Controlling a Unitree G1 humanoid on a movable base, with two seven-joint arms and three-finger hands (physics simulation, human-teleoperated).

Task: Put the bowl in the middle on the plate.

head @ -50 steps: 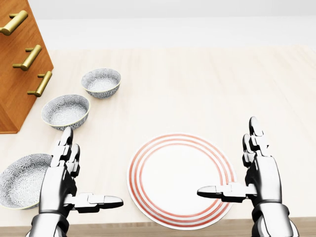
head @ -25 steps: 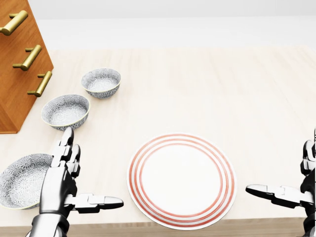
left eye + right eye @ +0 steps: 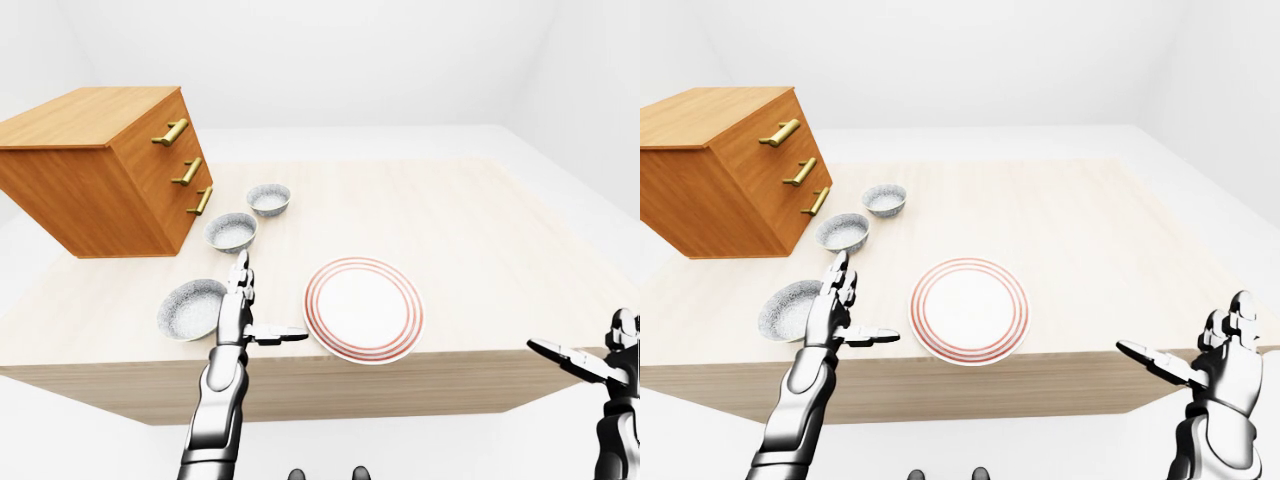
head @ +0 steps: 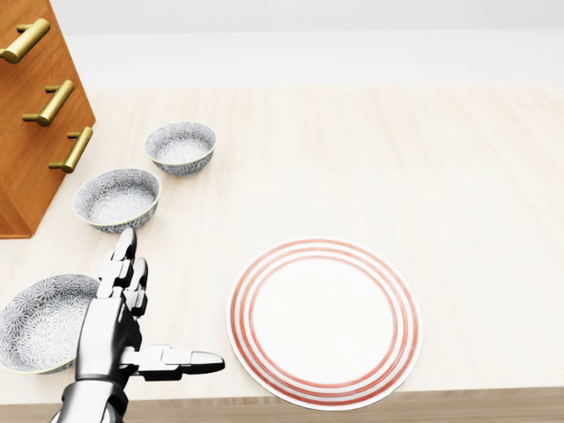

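Left hand point(image 4: 132, 330): fingers spread apart, empty, thumb pointing toward the plate, two fingers pointing up the head view. It hovers over the bench point(image 4: 352, 167) near its lower edge.

Just left of this hand: nearest bowl point(image 4: 40, 322), resting on the bench. Just above the fingertips: middle bowl point(image 4: 117, 198), upright on the bench, not touched. Further up and slightly right: far bowl point(image 4: 181, 146). The three bowls form a diagonal row.

Right of the thumb tip, apart from it: plate point(image 4: 324, 322), red-ringed, nothing on it.

Beyond the bowls, upper left: wooden drawer chest point(image 3: 100, 170) with brass handles.

Right hand point(image 3: 1215, 365): fingers spread, empty, off the bench's right corner, well apart from the plate.
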